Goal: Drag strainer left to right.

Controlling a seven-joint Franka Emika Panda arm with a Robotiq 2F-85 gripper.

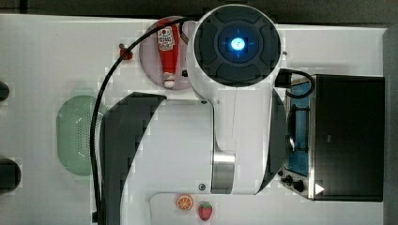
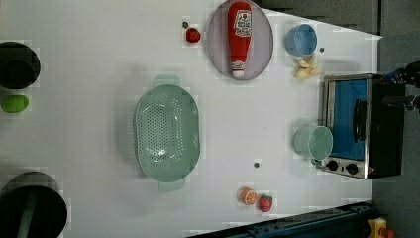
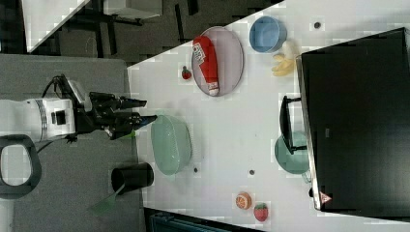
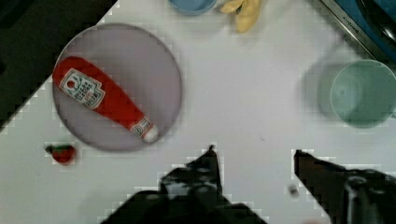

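Observation:
The strainer (image 2: 167, 133) is a pale mint-green oblong basket with a holed bottom, lying on the white table (image 2: 89, 74). It also shows at the top view's left (image 1: 75, 136), partly under the arm, and in the right view (image 3: 170, 144). My gripper (image 3: 150, 110) hangs off the strainer's end at the right view's left, apart from it. Its dark fingers are spread, with nothing between them. In the wrist view the gripper (image 4: 254, 156) is open over bare table.
A ketchup bottle (image 2: 239, 37) lies on a purple plate (image 2: 261, 47). A blue cup (image 2: 300, 39), a mint cup (image 2: 314, 143) and a toaster oven (image 2: 361, 124) stand nearby. An orange slice (image 2: 248, 196), a strawberry (image 2: 266, 203) and black cups (image 2: 17, 64) are on the table too.

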